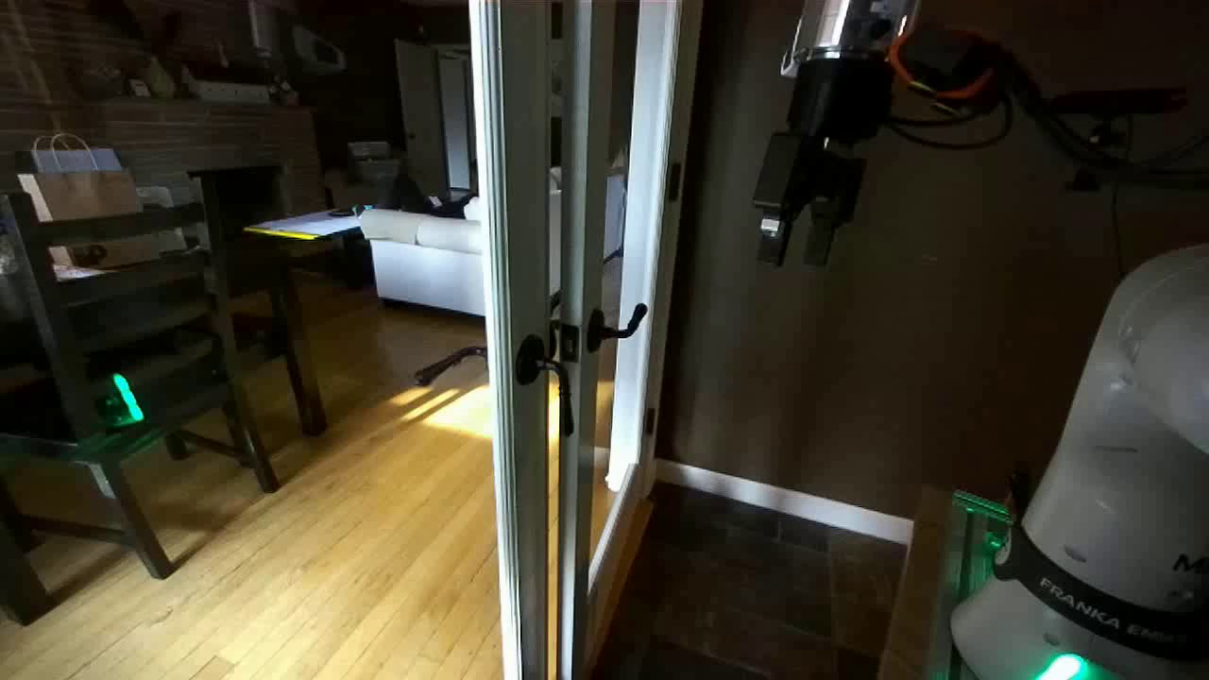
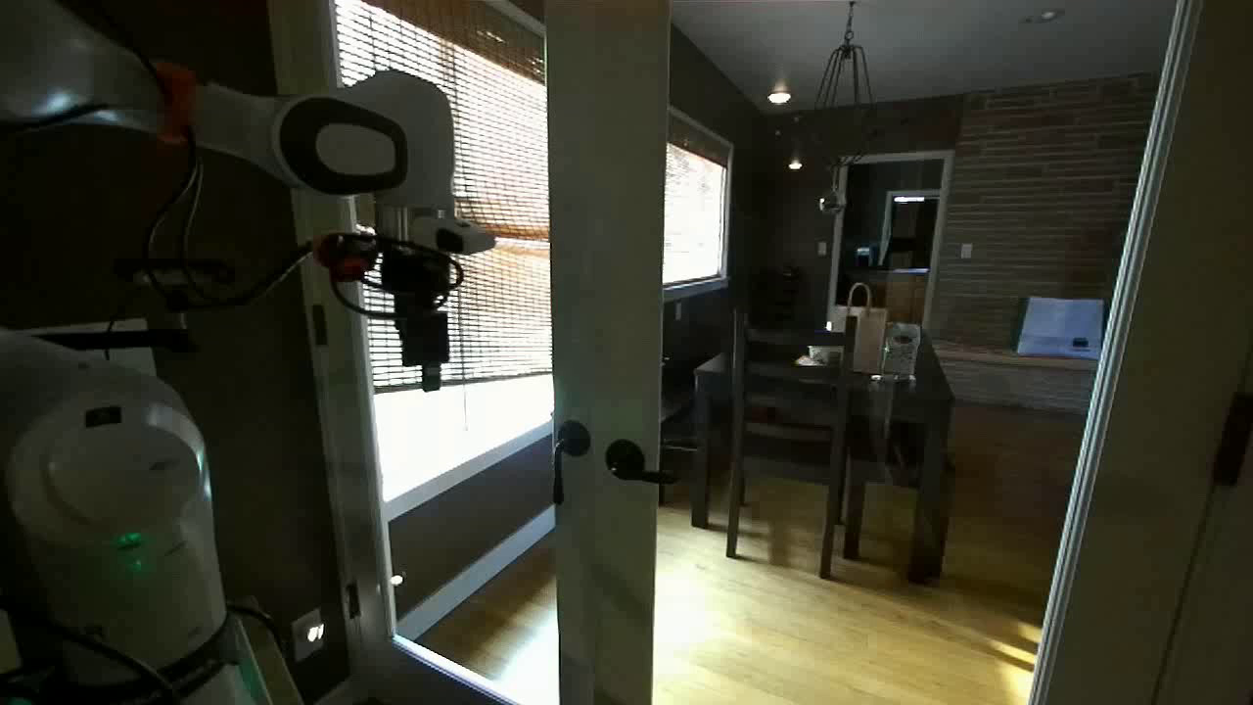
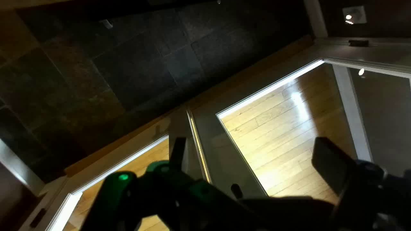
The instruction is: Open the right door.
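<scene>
White arm [image 2: 426,142] | wrist bent | tool [image 1: 795,253] pointing down, jaws apart | clear of doors [image 2: 612,255]

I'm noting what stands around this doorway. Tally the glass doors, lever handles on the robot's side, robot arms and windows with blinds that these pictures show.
Glass doors: 2
Robot-side lever handles: 2
Robot arm: 1
Windows with blinds: 2
Total: 7
</scene>
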Motion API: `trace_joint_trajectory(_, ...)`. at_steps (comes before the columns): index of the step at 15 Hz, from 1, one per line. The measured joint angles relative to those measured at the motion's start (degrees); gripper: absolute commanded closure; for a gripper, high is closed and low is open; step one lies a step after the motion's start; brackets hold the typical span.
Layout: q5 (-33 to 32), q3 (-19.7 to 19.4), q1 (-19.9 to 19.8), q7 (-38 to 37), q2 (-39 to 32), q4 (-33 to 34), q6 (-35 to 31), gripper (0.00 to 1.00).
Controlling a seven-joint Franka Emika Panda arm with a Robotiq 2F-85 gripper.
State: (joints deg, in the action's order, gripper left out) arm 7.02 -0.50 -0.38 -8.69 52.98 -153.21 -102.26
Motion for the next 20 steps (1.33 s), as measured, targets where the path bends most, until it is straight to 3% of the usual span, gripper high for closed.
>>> trace_joint_trajectory(9, 0.00, 0.23, -0.07, -0.02, -0.02, 0.01, -0.63, 0.00)
trace_joint_trajectory(12, 0.00, 2.53, -0.11, -1.32, -0.16, 0.06, -7.41, 0.00)
trace_joint_trajectory(15, -1.03, 7.50, -0.82, -5.41, -0.58, 0.08, -16.84, 0.00)
trace_joint_trajectory(20, -5.28, 14.75, -5.46, -14.84, -2.16, 0.04, -31.31, 0.00)
